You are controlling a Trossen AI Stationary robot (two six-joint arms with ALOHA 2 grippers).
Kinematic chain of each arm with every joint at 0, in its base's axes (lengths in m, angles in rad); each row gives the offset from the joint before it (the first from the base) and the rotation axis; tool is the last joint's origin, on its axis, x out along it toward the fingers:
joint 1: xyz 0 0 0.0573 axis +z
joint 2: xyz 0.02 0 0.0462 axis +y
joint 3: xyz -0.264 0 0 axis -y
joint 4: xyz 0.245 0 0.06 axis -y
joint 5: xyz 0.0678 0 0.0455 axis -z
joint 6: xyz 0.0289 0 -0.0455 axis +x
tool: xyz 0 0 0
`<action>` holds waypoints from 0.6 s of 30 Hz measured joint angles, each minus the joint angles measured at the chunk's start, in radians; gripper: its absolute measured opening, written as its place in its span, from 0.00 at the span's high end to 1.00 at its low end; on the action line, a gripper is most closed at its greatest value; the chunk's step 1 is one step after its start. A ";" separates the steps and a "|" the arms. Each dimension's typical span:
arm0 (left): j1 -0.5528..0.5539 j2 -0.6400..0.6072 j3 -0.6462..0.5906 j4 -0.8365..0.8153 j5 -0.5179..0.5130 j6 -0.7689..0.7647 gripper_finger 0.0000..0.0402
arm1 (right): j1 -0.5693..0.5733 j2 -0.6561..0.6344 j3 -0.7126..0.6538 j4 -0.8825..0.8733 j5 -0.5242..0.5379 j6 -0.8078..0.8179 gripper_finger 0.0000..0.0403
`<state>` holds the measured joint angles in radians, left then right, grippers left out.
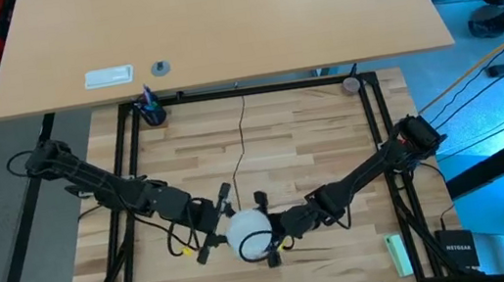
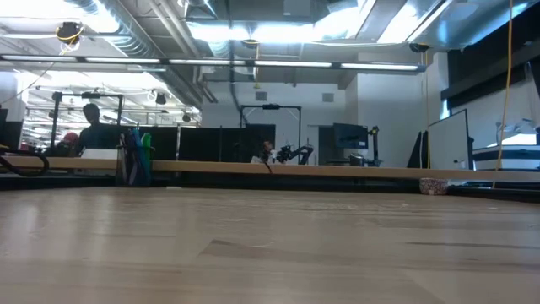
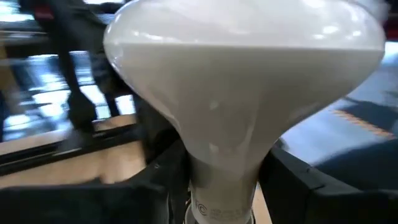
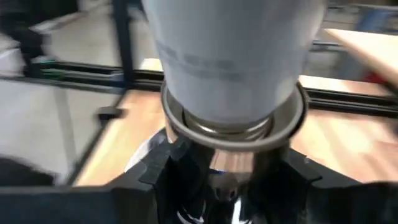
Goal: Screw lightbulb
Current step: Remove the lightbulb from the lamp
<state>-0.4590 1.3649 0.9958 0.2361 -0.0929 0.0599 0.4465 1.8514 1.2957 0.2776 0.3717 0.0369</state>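
The frosted white lightbulb (image 1: 248, 232) is held between both grippers over the table's near middle. In the left wrist view its globe (image 3: 242, 74) fills the picture. My left gripper (image 1: 217, 227) is shut on the bulb. My right gripper (image 1: 279, 228) is shut on the shiny metal socket (image 4: 233, 134), whose thin black cord (image 1: 241, 133) runs to the far edge. The bulb's pale neck (image 4: 236, 56) enters the socket's ring, and its screw base is hidden inside. Neither gripper shows in the low view. My left gripper pinches the bulb's pale neck (image 3: 224, 186) just below the globe, one dark finger (image 3: 155, 186) on each side. The fingers come from the table's left. The bulb is clear of the table. My right gripper pinches the socket's metal body (image 4: 239, 171) below its ring, between its two fingers (image 4: 165, 177). It comes from the table's right. The socket is clear of the table, its mouth around the bulb's neck.
A pale green object (image 1: 398, 254) and a black box (image 1: 460, 248) lie at the near right. A cup of pens (image 1: 151, 111) and a small roll (image 1: 351, 85) stand at the far edge. The black frame (image 1: 126, 159) borders the worktop.
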 joint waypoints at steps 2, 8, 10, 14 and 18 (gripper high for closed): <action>-0.017 -0.005 0.000 0.001 -0.124 0.001 0.64 | 0.001 -0.009 -0.001 -0.015 0.105 -0.001 0.56; -0.060 0.033 0.002 0.081 -0.607 -0.064 0.64 | -0.003 -0.020 -0.002 -0.030 0.443 0.030 0.56; -0.071 0.066 0.003 0.145 -0.719 -0.087 0.64 | -0.002 -0.020 -0.002 -0.030 0.506 0.047 0.56; -0.092 0.109 0.001 0.276 -0.800 -0.032 0.64 | -0.001 -0.020 -0.002 -0.031 0.507 0.062 0.56; -0.117 0.106 -0.001 0.410 -0.823 0.060 0.64 | -0.002 -0.023 -0.001 -0.040 0.516 0.072 0.56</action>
<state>-0.5757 1.4708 0.9947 0.6464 -0.9158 0.1195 0.4443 1.8282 1.2948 0.2373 0.8881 0.1085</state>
